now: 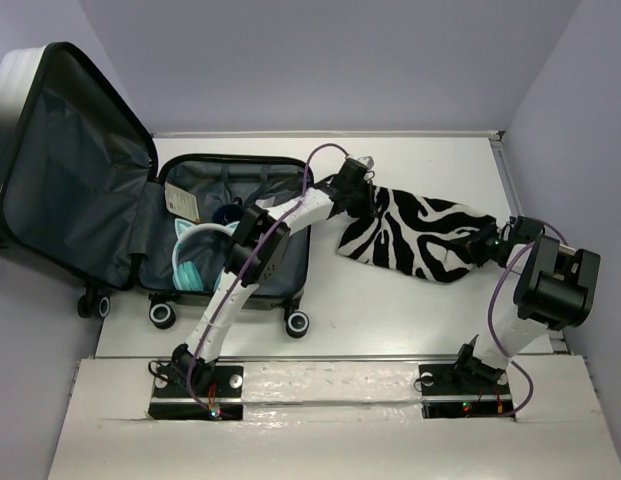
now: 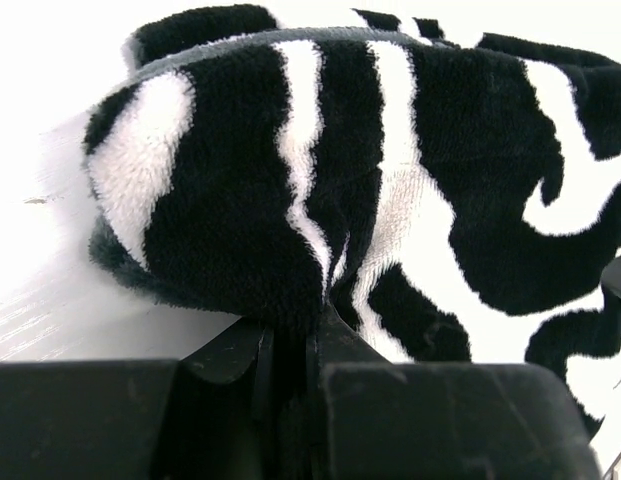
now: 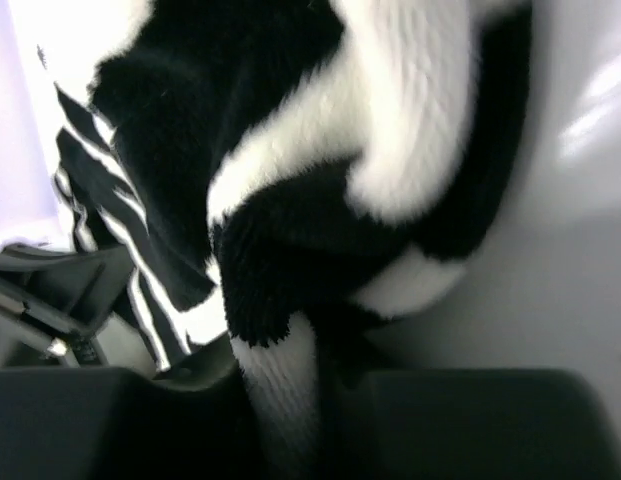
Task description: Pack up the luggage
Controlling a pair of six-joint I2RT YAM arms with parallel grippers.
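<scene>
The luggage (image 1: 80, 190) lies open at the left of the table, lid leaning back, dark grey lining showing. A teal-and-white headphone-like item (image 1: 195, 255) lies in its lower half. The zebra-striped pouch (image 1: 420, 235) lies stretched between my two grippers, right of the luggage. My left gripper (image 1: 352, 190) is shut on the pouch's left end; in the left wrist view the plush (image 2: 320, 170) is pinched between the jaws. My right gripper (image 1: 487, 243) is shut on the pouch's right end, plush (image 3: 320, 200) filling the right wrist view.
A white tag or card (image 1: 180, 203) lies in the luggage near its hinge. The luggage's black wheels (image 1: 297, 323) stand at its near edge. Lavender walls close in the table at the back and right (image 1: 550, 90).
</scene>
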